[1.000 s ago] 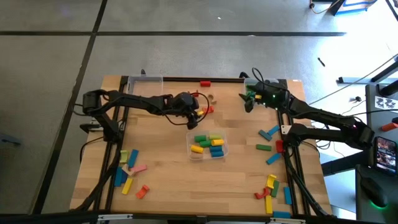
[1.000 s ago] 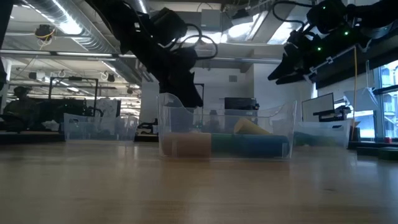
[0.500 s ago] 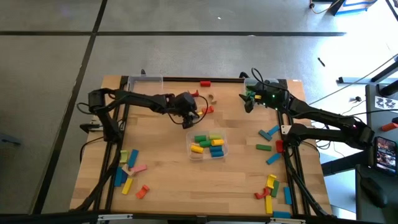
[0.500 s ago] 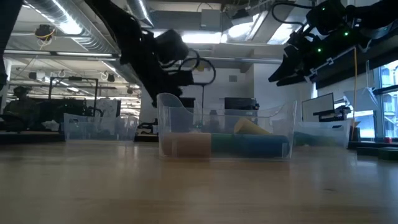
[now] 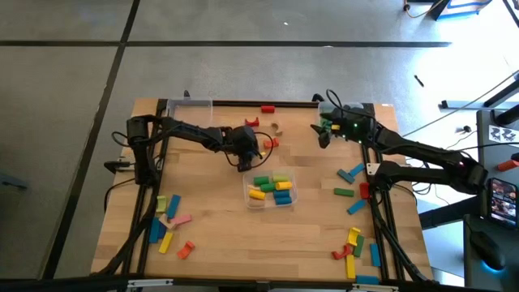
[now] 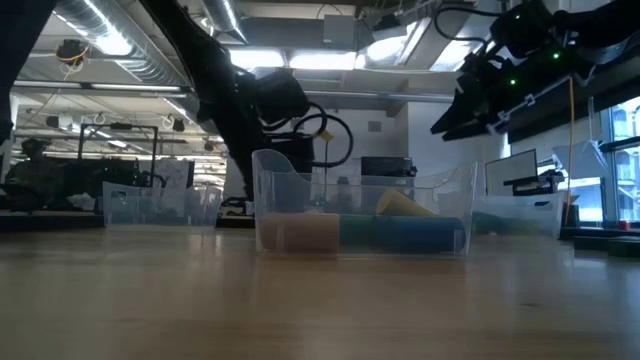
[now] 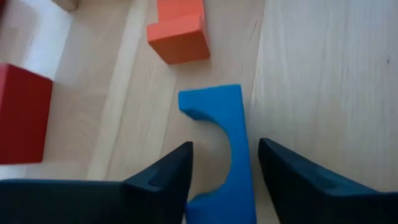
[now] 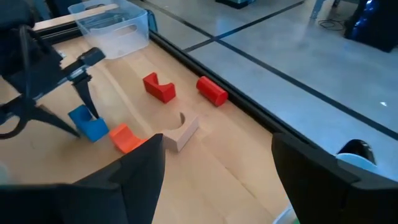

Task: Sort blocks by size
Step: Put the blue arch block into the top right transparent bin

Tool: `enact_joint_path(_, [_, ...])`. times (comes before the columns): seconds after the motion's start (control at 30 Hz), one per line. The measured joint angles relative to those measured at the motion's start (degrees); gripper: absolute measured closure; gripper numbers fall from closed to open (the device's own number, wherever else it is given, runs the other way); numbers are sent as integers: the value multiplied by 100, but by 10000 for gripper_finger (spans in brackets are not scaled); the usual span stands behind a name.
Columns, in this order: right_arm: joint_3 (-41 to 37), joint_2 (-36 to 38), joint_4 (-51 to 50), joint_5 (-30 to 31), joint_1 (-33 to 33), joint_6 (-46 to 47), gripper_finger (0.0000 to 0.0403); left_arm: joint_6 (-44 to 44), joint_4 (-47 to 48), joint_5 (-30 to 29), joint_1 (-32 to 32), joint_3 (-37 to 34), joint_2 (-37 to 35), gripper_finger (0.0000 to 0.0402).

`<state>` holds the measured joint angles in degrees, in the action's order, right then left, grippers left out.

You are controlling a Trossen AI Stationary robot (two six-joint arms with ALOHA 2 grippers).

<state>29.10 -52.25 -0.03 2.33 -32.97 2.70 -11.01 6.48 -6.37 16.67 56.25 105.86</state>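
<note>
Left gripper (image 7: 224,163), fingers apart, straddles a blue arch block (image 7: 225,140) on the wooden table (image 5: 211,219).

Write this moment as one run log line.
left gripper: open around blue arch block | right gripper: open, waiting at far right | bin: part filled

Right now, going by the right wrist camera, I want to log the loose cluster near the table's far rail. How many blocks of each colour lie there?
Red: 2, the red arch and the red cylinder
Blue: 1, the blue arch
Orange: 1, the orange block
Plain wood: 1, the plain wood arch
Total: 5
</note>
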Motion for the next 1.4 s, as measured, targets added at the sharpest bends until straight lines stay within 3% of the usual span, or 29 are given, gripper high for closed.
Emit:
enact_joint_path(0.23, [0, -57, -1, -45, 0, -20, 117, -39, -16, -13, 0, 2, 0, 310])
enact_joint_path(0.37, [0, -57, -2, -55, 0, -155, 117, -39, -18, -15, -2, 7, -8, 336])
enact_joint_path(0.47, [-1, -57, 0, -428, -2, -275, 117, -36, 46, -19, -11, 4, -96, 349])
enact_joint_path(0.63, [-1, -57, 40, -1376, 0, -462, 117, -3, 21, -42, -116, -2, -534, 354])
enact_joint_path(0.93, [0, -57, 483, -2425, 91, -472, 117, 3, -573, -37, -574, 0, -1300, 355])
enact_joint_path(1.4, [-2, -209, 1760, -2496, 1409, -991, 117, -337, -2096, 361, -1251, 0, -1351, 355])
